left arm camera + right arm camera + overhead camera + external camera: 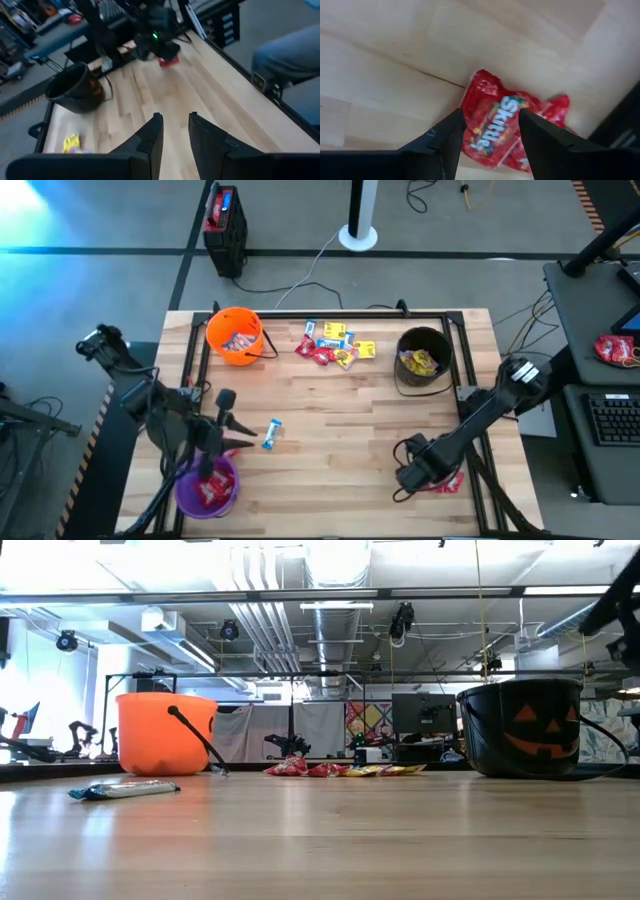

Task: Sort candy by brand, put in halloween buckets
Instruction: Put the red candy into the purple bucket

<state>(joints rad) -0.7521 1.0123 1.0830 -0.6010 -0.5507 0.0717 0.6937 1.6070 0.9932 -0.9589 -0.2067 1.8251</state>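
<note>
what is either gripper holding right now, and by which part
Nothing held. Left gripper is open and empty; right gripper is open, straddling the red Skittles packet on the table.

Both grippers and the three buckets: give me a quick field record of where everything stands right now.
left gripper: above purple bucket, jaws open, nothing between them
right gripper: near table edge, jaws open astride red Skittles packet
purple bucket: holds red packets
orange bucket: holds candy
black bucket: holds yellow packets
unsorted pile: between orange and black buckets
stray blue-and-white candy: alone on table, near left arm
</note>
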